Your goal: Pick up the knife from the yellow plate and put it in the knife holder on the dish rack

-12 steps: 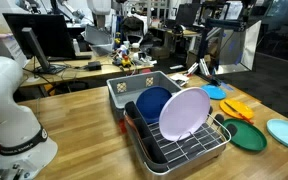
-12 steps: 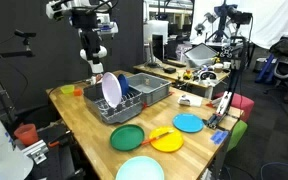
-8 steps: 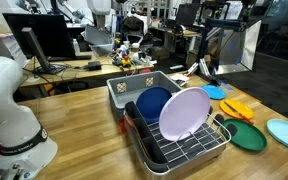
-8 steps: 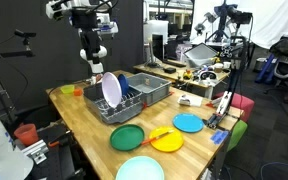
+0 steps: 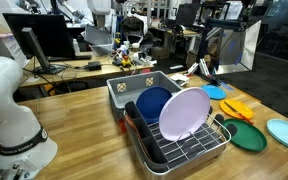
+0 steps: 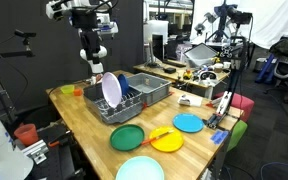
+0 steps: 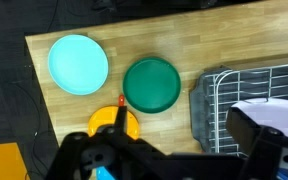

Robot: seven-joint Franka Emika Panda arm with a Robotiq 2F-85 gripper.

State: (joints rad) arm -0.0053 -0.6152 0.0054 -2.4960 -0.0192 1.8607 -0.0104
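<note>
Knife point(image 7: 121, 102) lies untouched on the yellow plate point(image 7: 102, 122) on the table point(image 6: 84, 122), while the hand point(image 6: 93, 70) hovers high by the dish rack point(image 6: 119, 108), wide and empty, likely to look down before reaching.

wrist view: my gripper point(image 7: 174, 160) is a dark blur along the bottom edge; i cannot read the jaws. it covers most of the yellow plate point(image 7: 99, 122), only the knife point(image 7: 121, 101) handle shows. dish rack point(image 7: 209, 100) runs off the right edge.

Wrist view looks straight down from above — all three views share the dish rack point(image 7: 216, 92).
</note>
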